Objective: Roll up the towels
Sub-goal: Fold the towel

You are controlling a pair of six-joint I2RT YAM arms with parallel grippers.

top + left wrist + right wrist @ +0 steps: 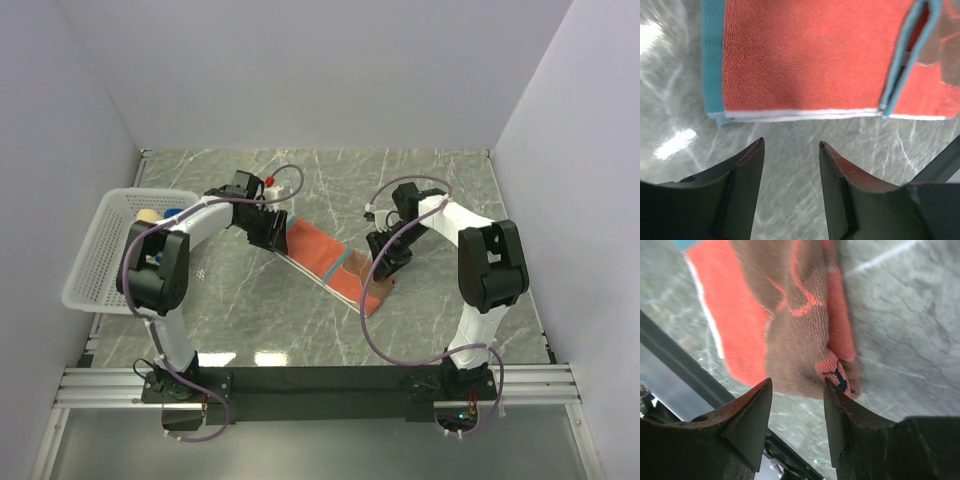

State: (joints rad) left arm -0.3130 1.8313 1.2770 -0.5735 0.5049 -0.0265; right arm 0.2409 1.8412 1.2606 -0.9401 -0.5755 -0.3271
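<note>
A rust-orange towel [330, 262] with teal and white edging lies as a folded strip across the middle of the marble table. My left gripper [268, 228] is open over its far left end; in the left wrist view the towel's white-edged side [810, 75] lies just beyond the fingertips. My right gripper [386, 265] is open over the near right end, where the brown-printed corner [805, 335] is bunched up; one finger [837, 405] touches the folded corner. Beige and blue towels [158, 214] show in the basket.
A white plastic lattice basket [105, 250] stands at the left edge of the table. A small white cable fitting with a red tip sits on the left gripper. Purple cables loop off both arms.
</note>
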